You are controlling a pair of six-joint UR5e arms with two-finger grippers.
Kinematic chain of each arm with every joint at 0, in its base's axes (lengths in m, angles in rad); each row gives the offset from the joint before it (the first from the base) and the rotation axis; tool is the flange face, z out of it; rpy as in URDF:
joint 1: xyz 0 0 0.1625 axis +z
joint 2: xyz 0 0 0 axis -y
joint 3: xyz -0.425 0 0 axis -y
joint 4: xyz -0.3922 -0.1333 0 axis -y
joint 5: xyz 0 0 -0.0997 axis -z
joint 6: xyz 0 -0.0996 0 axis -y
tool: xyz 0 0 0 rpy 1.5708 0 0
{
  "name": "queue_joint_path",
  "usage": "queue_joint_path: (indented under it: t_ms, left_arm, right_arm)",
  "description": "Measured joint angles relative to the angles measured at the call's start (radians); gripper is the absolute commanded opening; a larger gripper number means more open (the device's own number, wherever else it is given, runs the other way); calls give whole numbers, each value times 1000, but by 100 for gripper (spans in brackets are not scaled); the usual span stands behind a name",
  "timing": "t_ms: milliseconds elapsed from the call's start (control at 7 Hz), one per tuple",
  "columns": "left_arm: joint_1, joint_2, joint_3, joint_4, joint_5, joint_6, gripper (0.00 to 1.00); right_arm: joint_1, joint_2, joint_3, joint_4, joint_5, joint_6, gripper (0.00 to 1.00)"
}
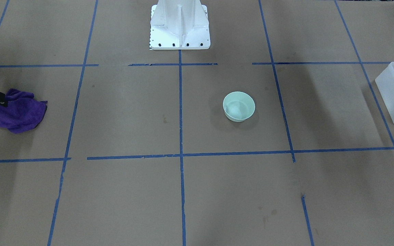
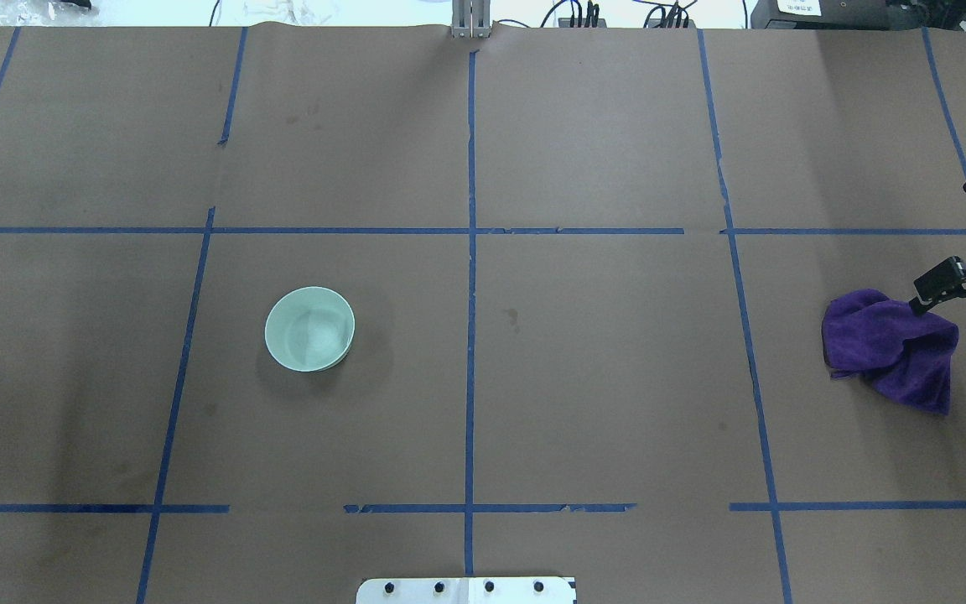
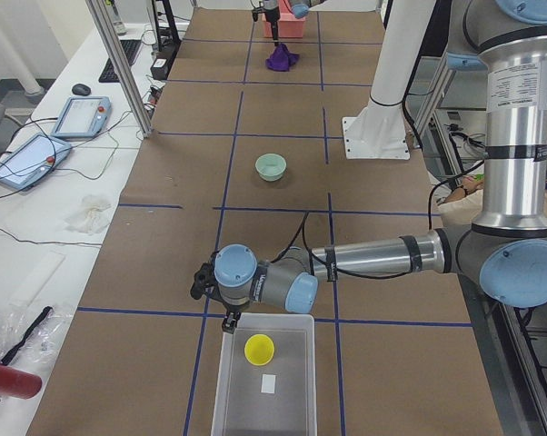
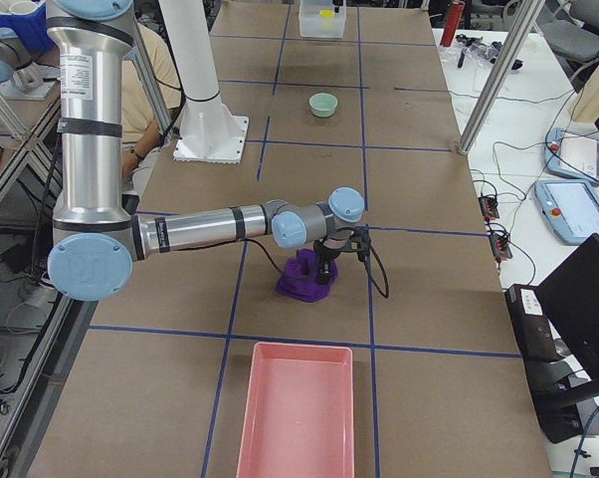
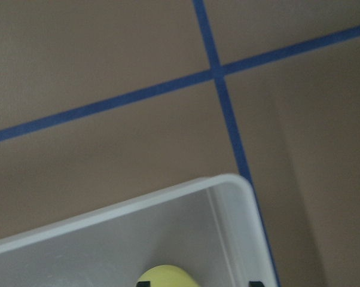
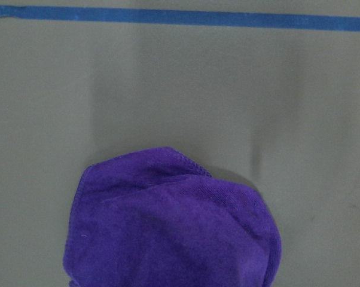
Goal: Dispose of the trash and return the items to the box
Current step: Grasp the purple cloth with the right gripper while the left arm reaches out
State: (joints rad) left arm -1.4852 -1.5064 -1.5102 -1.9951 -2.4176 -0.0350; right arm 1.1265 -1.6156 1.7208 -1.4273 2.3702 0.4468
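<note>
**A:** Where do the items stand?

**B:** The yellow cup [image 3: 259,348] sits upright inside the translucent bin [image 3: 223,381], at the far left end of the tabletop [image 2: 600,377]. The mint-green bowl [image 2: 309,328] is out on the tabletop, left of the middle and well apart from the bin.

**A:** And the left claw?

**B:** The left claw [image 5: 199,283] hangs over the bin's edge on the side facing the bowl. Its tips are spread wide and grip nothing, and the cup is just below them. I'd judge it sits there so that anything it carries ends up inside the walls. The bowl looks like its next job.

**A:** Why would the bowl be easy to take?

**B:** It stands rim up, so one finger could go inside the wall and one outside.

**A:** And on the right?

**B:** The right claw [image 2: 944,242] is also spread wide and empty. It points down over the crumpled purple cloth [image 2: 894,348] near the right end, with one finger at the cloth's edge. Set that wide over the heap, it seems placed to straddle a fold and pinch it. The pink tray [image 4: 295,418] lies further right, past the cloth, and is probably where the trash goes.
</note>
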Motion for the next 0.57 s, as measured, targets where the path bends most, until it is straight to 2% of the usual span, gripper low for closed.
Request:
queue_joint_path:
  t_ms: [143,286,429,571]
  left_arm:
    - [19,-3,-78,2,-8,-101,100]
    - [75,-14,-144,-1,-11,-233,100]
    - [156,-37,-197,-6,-10,-388,100]
    - [242,-58,-244,-9,-7,-530,100]
  right_arm:
    - [-15,0,-14,22,0,24,100]
    - [-34,0,-28,46,0,49,85]
    - [-50,0,-45,73,-1,71,30]
    - [-60,-1,-55,89,-1,91,0]
